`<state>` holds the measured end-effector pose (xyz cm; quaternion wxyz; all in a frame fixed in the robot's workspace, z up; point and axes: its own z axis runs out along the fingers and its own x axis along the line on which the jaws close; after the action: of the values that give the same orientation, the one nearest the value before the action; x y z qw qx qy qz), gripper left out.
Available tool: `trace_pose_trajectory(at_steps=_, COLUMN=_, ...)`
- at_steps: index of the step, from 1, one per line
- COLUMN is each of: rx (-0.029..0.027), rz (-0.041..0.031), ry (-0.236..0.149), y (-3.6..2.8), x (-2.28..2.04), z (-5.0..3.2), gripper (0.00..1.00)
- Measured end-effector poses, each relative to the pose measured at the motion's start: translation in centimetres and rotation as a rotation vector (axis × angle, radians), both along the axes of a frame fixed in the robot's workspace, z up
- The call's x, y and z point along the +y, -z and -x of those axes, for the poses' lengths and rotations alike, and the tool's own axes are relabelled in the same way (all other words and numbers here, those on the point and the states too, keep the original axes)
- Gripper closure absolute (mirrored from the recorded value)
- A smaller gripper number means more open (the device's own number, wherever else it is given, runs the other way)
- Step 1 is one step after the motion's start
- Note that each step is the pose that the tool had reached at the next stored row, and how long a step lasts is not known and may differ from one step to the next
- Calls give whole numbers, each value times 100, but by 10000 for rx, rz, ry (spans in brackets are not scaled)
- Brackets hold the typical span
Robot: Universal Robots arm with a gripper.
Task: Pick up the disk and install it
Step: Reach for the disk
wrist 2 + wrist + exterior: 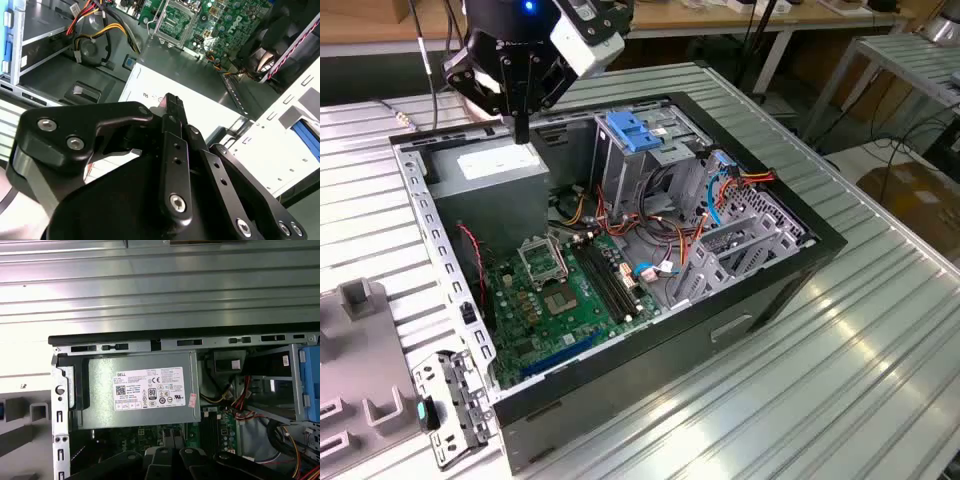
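Exterior view: end effector closed, empty

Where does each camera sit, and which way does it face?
Exterior view: off the arm, looking down on the open computer case; the gripper hangs over the power supply.
First wrist view: on the arm, facing down at the power supply; gripper links show.
Second wrist view: on the arm, looking along the gripper toward the motherboard.
All three share the power supply.

Bright even light, glare on ribbed table
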<state>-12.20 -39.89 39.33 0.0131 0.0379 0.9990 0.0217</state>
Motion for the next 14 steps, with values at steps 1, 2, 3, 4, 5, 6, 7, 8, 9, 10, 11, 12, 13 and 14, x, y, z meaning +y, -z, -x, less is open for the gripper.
trace_pose_trajectory(at_steps=1, rx=0, rz=0, ry=-1, y=0, x=0, z=0, gripper=89)
trace_pose_trajectory(at_steps=2, rx=0, rz=1, ry=0, y=0, x=0, z=2, gripper=89)
trace_pose_trajectory(at_steps=3, rx=0, rz=0, ry=1, y=0, x=0, z=6, gripper=89)
trace_pose_trajectory(at_steps=4, rx=0, rz=0, ry=0, y=0, x=0, z=10, gripper=89)
trace_pose_trajectory(at_steps=5, rx=0, rz=0, ry=0, y=0, x=0, z=13, gripper=89)
trace_pose_trajectory(at_steps=6, rx=0, rz=0, ry=-1, y=0, x=0, z=16, gripper=89)
trace_pose_trajectory(at_steps=7, rx=0, rz=0, ry=0, y=0, x=0, z=18, gripper=89)
trace_pose_trajectory(at_steps=8, rx=0, rz=0, ry=0, y=0, x=0, z=20, gripper=89)
trace_pose_trajectory(at_steps=9, rx=0, rz=0, ry=0, y=0, x=0, z=21, gripper=89)
trace_pose_trajectory(at_steps=10, rx=0, rz=0, ry=0, y=0, x=0, z=22, gripper=89)
trace_pose_trajectory(at_steps=11, rx=0, rz=0, ry=0, y=0, x=0, z=26, gripper=89)
trace_pose_trajectory(at_steps=12, rx=1, rz=0, ry=0, y=0, x=0, z=29, gripper=89)
trace_pose_trajectory(at_steps=13, rx=0, rz=0, ry=0, y=0, x=0, z=30, gripper=89)
trace_pose_trajectory(at_steps=14, rx=0, rz=0, ry=0, y=0, x=0, z=32, gripper=89)
